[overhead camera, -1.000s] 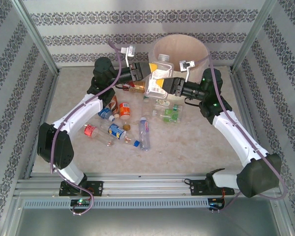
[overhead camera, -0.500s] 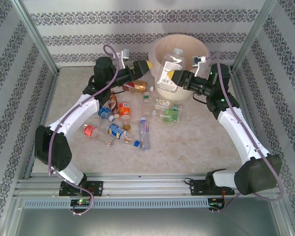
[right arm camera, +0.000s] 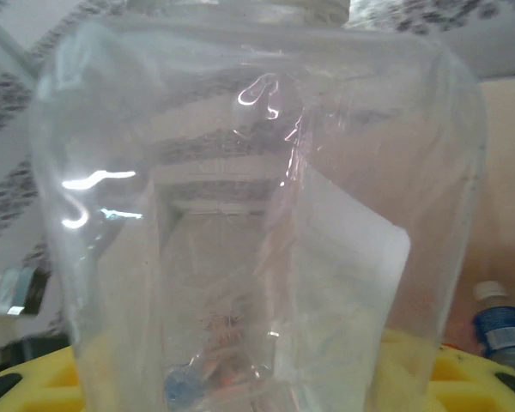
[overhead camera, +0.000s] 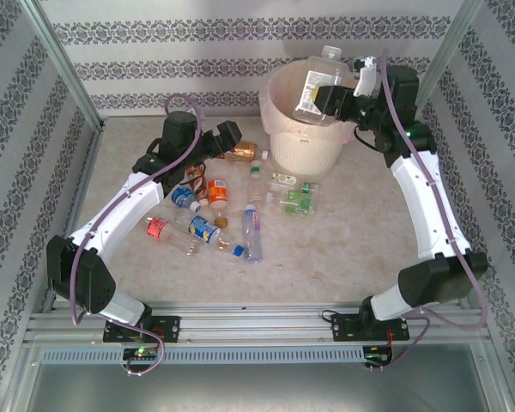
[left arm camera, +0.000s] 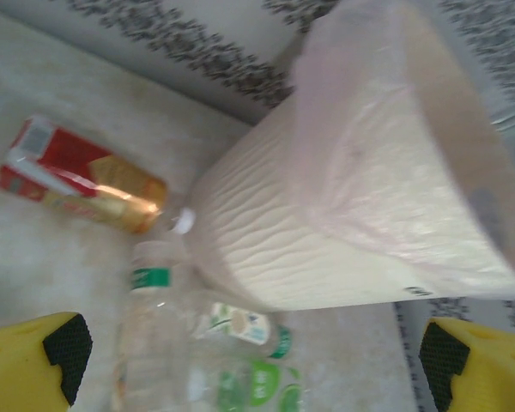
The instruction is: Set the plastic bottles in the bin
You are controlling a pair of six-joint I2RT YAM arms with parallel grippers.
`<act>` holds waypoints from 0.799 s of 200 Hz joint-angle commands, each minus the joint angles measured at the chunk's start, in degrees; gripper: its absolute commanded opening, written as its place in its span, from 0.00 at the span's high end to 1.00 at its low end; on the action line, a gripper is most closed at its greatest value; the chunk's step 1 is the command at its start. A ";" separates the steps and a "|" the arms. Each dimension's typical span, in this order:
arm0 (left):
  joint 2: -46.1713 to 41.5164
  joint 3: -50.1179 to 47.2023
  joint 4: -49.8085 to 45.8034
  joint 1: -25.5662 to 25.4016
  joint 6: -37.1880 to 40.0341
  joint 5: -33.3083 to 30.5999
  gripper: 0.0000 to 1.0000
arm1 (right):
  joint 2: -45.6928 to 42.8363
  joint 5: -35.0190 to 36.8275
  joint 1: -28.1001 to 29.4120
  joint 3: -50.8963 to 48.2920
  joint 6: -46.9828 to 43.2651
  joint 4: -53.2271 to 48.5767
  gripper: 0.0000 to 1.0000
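Top external view shows the right gripper (overhead camera: 328,96) clamped across a large clear plastic bottle (overhead camera: 309,84) above the bin (overhead camera: 305,150); the bottle looks light, crushable and slick, so a mid-body grip suits it, while the left gripper (overhead camera: 230,136) hangs spread open near the small bottles (overhead camera: 253,233).

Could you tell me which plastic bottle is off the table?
The large clear bottle held over the bin; the rest lie on the table.

This is a lab robot cell, not a real room. Aluminium posts (overhead camera: 62,62) frame damask wallpaper panels (overhead camera: 154,70) around a marble-look tabletop (overhead camera: 343,249), and a slotted aluminium rail (overhead camera: 257,324) carries the arm mounts (overhead camera: 142,329)
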 commanded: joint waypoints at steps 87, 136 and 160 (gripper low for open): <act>-3.92 -1.79 -9.77 0.58 3.43 -11.14 0.00 | 20.51 23.77 -1.09 25.53 -2.60 -22.09 0.57; -3.67 -2.18 -11.59 0.61 3.35 -12.40 0.00 | 26.72 25.25 -1.09 31.01 -2.16 -26.17 0.54; -3.22 -1.82 -12.79 0.61 3.37 -13.18 0.00 | 27.68 28.24 -1.08 31.32 -1.61 -27.00 0.50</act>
